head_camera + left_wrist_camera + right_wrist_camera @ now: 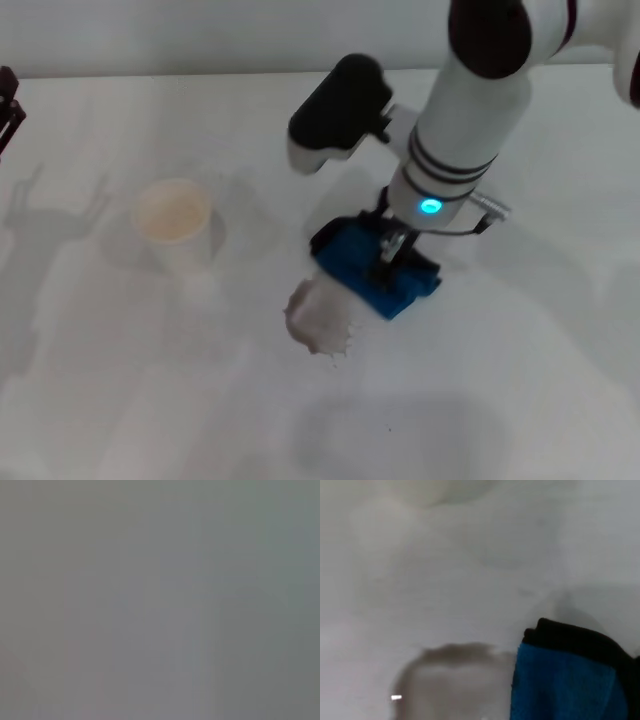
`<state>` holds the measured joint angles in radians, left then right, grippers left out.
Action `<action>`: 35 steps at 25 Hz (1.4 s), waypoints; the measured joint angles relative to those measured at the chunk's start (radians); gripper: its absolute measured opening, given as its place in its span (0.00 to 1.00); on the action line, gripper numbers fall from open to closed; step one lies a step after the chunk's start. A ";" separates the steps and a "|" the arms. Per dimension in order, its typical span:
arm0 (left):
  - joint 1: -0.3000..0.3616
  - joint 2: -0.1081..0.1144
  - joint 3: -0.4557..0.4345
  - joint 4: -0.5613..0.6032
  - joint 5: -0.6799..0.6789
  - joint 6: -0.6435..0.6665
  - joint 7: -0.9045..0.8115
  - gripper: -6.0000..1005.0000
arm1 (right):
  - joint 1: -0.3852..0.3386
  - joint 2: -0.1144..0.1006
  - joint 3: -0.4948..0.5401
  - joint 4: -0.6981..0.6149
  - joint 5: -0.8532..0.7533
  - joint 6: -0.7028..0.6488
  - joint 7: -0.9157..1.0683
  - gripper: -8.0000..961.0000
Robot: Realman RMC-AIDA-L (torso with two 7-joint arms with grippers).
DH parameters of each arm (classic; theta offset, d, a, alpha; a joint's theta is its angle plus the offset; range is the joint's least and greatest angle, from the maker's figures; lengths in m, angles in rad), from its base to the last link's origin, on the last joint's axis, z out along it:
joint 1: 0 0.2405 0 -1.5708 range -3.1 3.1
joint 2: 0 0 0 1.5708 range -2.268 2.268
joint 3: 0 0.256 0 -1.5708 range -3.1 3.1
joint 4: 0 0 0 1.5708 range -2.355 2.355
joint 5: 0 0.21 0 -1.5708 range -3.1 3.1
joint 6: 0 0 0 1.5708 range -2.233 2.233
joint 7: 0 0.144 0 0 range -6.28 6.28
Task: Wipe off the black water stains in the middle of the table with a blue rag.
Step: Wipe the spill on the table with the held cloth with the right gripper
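The blue rag (372,268) lies bunched on the white table (480,400) near its middle, with my right gripper (390,252) down on it and shut on the cloth. The water stain (318,318), a greyish lobed blotch, sits just in front-left of the rag and touches its edge. In the right wrist view the blue rag (570,685) with its black edging borders the stain (455,677). Only a dark part of my left gripper (6,105) shows, at the far left edge of the table.
A white paper cup (173,222) stands upright to the left of the stain, about a hand's width away. The left wrist view shows only a plain grey surface.
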<state>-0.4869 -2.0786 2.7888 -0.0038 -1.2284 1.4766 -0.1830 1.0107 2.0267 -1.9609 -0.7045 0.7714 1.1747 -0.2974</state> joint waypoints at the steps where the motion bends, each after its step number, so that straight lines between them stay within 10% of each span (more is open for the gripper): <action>1: 0.001 0.000 0.000 0.000 0.000 0.000 0.000 0.88 | 0.000 0.000 -0.026 -0.015 0.023 0.000 0.001 0.09; 18: 0.009 0.000 0.000 0.038 0.000 -0.003 0.044 0.88 | 0.013 0.001 -0.285 -0.222 0.171 0.036 0.058 0.09; 35: 0.112 0.005 -0.011 0.027 -0.054 0.002 0.024 0.88 | 0.037 -0.003 -0.003 0.016 -0.032 -0.055 -0.035 0.09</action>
<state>-0.3745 -2.0736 2.7779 0.0234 -1.2819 1.4781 -0.1589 1.0478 2.0232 -1.9638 -0.6881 0.7397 1.1199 -0.3320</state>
